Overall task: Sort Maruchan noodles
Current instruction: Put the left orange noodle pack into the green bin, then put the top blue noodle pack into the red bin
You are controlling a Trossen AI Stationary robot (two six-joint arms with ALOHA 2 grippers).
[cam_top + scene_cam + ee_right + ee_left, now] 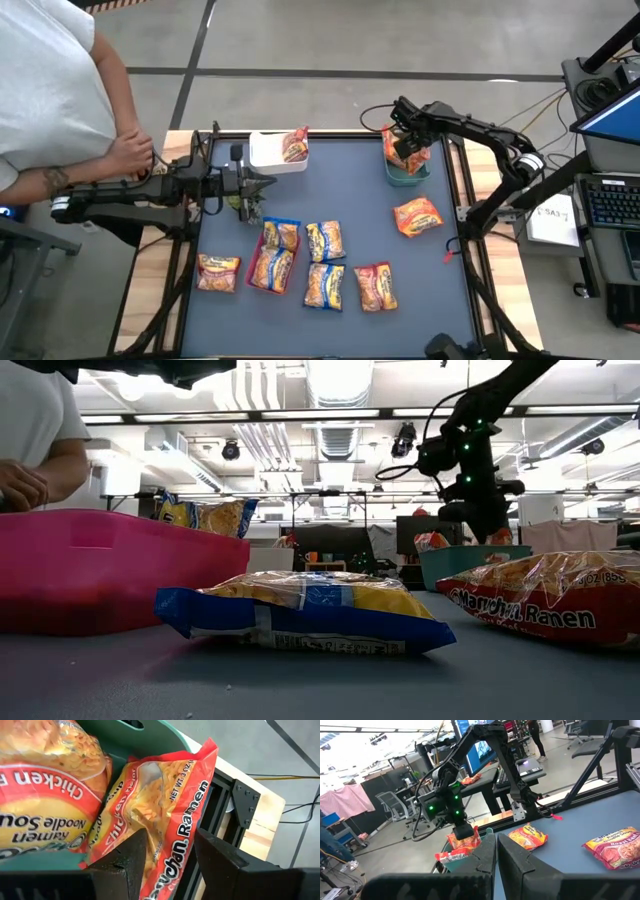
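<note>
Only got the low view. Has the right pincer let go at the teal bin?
Observer: Looks like it. The right pincer is open over a red-trim packet that hangs over the teal bin's edge.
Operator: Anything else in that bin?
Observer: One more packet beside it, chicken flavour.
Operator: Left arm?
Observer: The left pincer is shut and empty, by the white bin.

Packets crowd the near middle; far middle lies open

Bare table (350, 190) runs between the white bin (272, 155) and green bin (405, 172); Maruchan noodles (325, 241) block the near edge's middle.
</note>
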